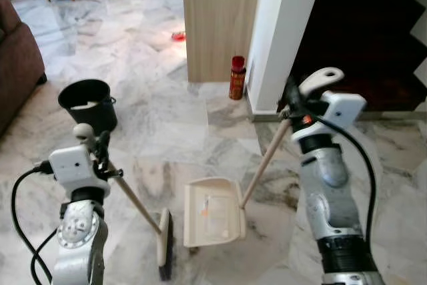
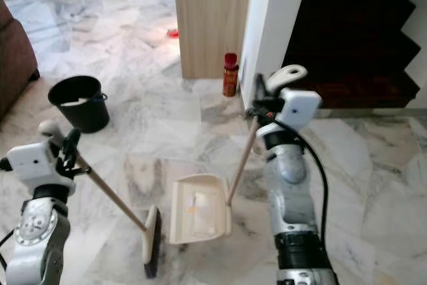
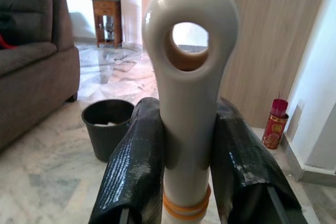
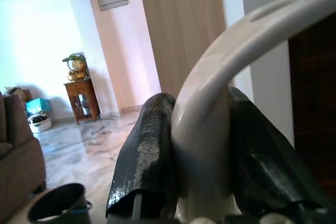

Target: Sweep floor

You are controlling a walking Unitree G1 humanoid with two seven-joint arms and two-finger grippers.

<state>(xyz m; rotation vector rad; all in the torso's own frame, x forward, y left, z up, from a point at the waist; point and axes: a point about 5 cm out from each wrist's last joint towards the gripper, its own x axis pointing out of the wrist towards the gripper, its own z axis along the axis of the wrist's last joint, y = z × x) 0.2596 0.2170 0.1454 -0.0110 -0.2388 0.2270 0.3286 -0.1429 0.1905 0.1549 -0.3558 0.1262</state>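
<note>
Two tools clenched, left tool [image 1: 100, 146] on cream broom [image 1: 163, 245], right tool [image 1: 293, 101] on cream dustpan [image 1: 213, 211], marble floor [image 1: 153, 118]

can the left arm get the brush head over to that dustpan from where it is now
Probably yes. The left end effector grips the broom, whose head rests just beside the dustpan on bare floor between.

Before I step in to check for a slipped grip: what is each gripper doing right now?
Left gripper: shut on the broom handle.
Right gripper: shut on the dustpan handle.
</note>
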